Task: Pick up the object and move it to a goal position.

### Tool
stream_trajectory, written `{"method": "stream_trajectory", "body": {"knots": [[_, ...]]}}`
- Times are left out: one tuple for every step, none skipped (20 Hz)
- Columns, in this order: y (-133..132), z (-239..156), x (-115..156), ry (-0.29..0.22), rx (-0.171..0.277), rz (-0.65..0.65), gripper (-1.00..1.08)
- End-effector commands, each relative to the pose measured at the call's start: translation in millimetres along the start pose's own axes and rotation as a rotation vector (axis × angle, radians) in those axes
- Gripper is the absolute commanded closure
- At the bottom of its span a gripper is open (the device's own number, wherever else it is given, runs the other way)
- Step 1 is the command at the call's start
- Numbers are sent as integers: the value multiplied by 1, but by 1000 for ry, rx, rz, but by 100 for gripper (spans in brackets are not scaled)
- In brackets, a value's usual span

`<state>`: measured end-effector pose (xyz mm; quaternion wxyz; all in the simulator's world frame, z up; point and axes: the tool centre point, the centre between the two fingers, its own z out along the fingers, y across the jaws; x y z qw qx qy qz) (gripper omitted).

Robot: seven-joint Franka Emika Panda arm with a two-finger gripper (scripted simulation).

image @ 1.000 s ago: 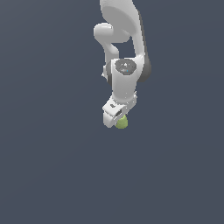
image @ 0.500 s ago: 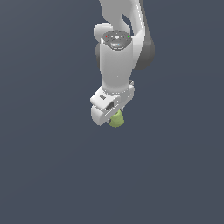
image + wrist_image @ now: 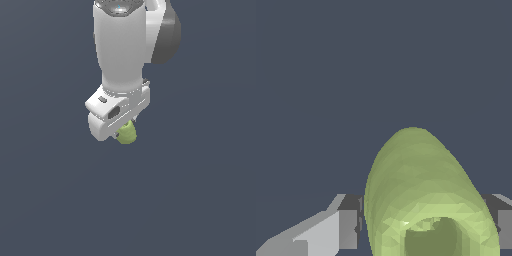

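The object (image 3: 127, 133) is a small yellow-green roundish lump that peeks out under the white gripper (image 3: 123, 131) in the exterior view. The gripper hangs from the white arm, high over the dark grey floor, and is shut on the object. In the wrist view the object (image 3: 426, 200) fills the space between the two fingers (image 3: 348, 227), which press on its sides. Most of the fingers are hidden behind the hand in the exterior view.
The white and grey arm (image 3: 125, 45) comes down from the top of the exterior view. Plain dark grey ground (image 3: 60, 200) lies all around with no other objects in sight.
The arm and gripper have come much closer to the exterior camera, looking larger and a little further left in the picture, carrying the object along in the same grip.
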<state>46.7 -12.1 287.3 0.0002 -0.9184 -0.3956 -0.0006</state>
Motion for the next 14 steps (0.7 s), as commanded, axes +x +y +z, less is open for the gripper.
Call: {"method": "stream_trajectory", "body": {"knots": [[6, -10, 1, -1, 1, 0, 108], [8, -13, 2, -1, 1, 0, 108], [10, -16, 2, -1, 0, 0, 108], [12, -18, 3, -1, 0, 0, 108], [13, -20, 3, -1, 0, 0, 108], [14, -22, 3, -1, 0, 0, 108], [15, -23, 3, -1, 0, 0, 108], [16, -24, 4, -1, 0, 0, 108], [17, -25, 4, -1, 0, 0, 108], [17, -25, 4, -1, 0, 0, 108], [18, -26, 4, -1, 0, 0, 108], [18, -25, 4, -1, 0, 0, 108], [17, -25, 4, -1, 0, 0, 108], [17, -25, 4, -1, 0, 0, 108]]}}
